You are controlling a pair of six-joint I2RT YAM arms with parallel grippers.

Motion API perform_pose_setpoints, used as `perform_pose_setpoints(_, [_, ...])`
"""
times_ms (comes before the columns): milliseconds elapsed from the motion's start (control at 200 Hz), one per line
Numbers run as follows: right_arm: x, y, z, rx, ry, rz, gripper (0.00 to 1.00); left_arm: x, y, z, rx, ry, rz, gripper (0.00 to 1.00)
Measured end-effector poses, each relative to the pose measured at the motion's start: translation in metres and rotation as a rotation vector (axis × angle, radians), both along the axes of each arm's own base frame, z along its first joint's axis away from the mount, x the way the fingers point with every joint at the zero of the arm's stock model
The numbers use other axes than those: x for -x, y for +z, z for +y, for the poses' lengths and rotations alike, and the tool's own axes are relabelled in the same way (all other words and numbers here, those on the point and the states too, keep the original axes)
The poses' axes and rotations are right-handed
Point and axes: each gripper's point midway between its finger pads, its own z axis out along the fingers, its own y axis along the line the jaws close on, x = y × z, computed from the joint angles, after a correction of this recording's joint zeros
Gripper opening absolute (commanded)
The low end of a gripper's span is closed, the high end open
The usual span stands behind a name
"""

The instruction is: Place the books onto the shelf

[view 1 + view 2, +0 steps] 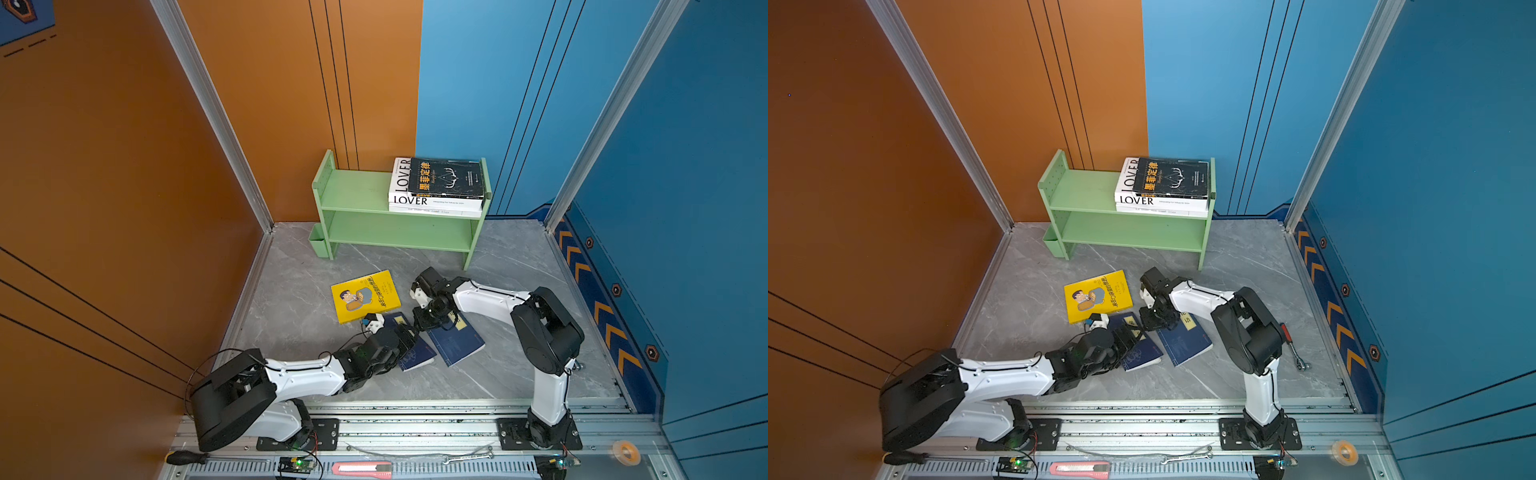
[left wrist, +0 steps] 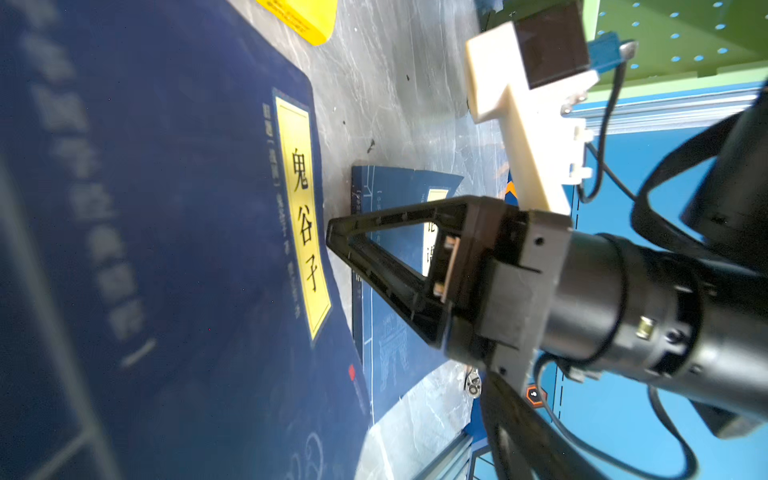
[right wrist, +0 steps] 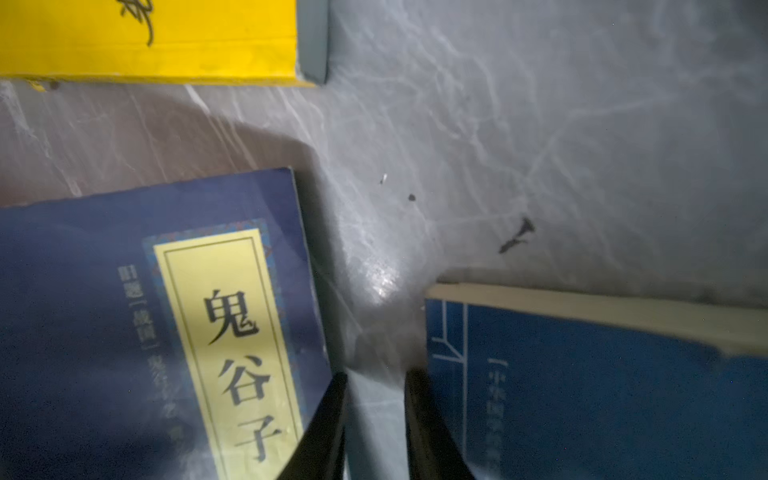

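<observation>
Top views, both wrist views: six books, three on the grey surface, three on the shelf.

Nearest, the left hand sits over the navy book labelled 鬼谷子, wide open. The right hand points down into the strip of bare surface between that book and the second navy book, fingers narrowly parted, holding nothing, one tip at each book's edge. Beyond, one yellow cartoon-cover book lies flat, close to the 鬼谷子 volume but not touching it. Farthest, at the right end of the shelf's top tier, one stack: black book 墨菲定律 on white "LOVER" on a second white book, its small print unreadable. Bare board shows left of the stack and across the lower tier.
</observation>
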Motion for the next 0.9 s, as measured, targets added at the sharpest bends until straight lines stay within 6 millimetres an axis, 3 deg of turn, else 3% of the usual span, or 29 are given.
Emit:
perform_pose_setpoints(65, [0.000,0.000,0.000,0.000,0.000,0.000,0.27,0.002,0.001,0.002,-0.006,-0.003,0.007,0.72])
perform_pose_setpoints(391, [0.000,0.000,0.001,0.000,0.002,-0.001,0.27,0.010,-0.011,0.007,-0.053,-0.014,0.050,0.12])
perform_pose_setpoints(601, [0.001,0.003,0.000,-0.006,0.002,-0.009,0.27,0.012,-0.014,0.009,-0.067,-0.015,0.061,0.01])
perform_pose_setpoints(736, [-0.002,0.019,0.001,-0.031,-0.003,-0.039,0.30,0.013,-0.010,0.012,-0.075,-0.023,0.050,0.00])
perform_pose_setpoints(806, [-0.005,0.039,0.002,-0.061,-0.011,-0.073,0.43,0.013,-0.001,0.014,-0.079,-0.029,0.033,0.00])
perform_pose_setpoints(901, [-0.019,0.092,0.004,-0.143,-0.034,-0.171,0.67,0.011,0.025,0.017,-0.082,-0.045,-0.014,0.00])
